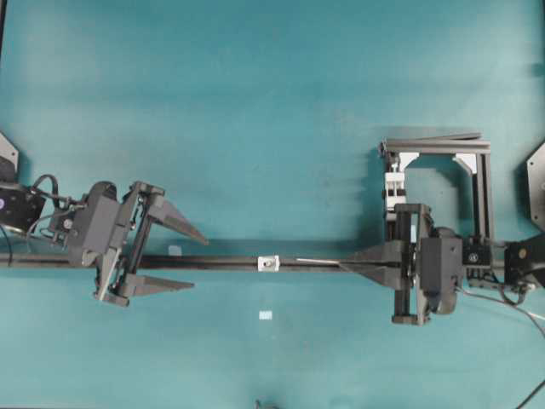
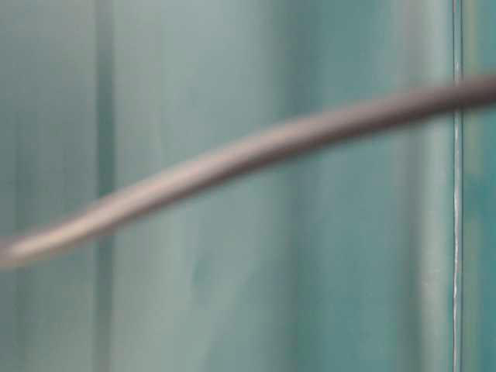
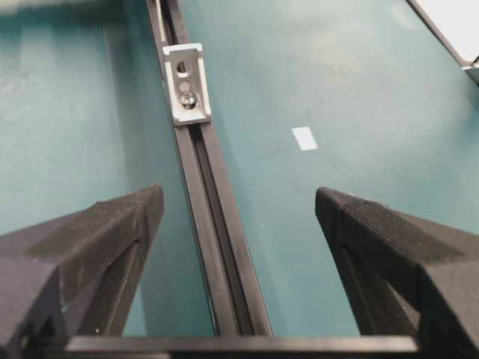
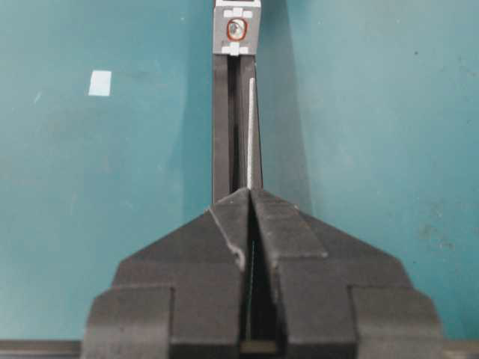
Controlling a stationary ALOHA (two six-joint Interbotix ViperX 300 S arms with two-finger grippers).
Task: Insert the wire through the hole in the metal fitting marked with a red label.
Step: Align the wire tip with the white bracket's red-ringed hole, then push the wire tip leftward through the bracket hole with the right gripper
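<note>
Between the right gripper's (image 4: 249, 193) closed fingers (image 4: 288, 239) the wire (image 4: 251, 131) is pinched, its straight tip lying along the black rail (image 4: 222, 127) and stopping short of the metal fitting (image 4: 236, 28). That fitting sits on the rail, its hole (image 4: 236, 29) ringed in red. Beyond the fitting, the left gripper's (image 1: 194, 257) fingers (image 1: 179, 220) stand spread wide astride the rail, holding nothing, above the teal counter (image 1: 255, 102).
</note>
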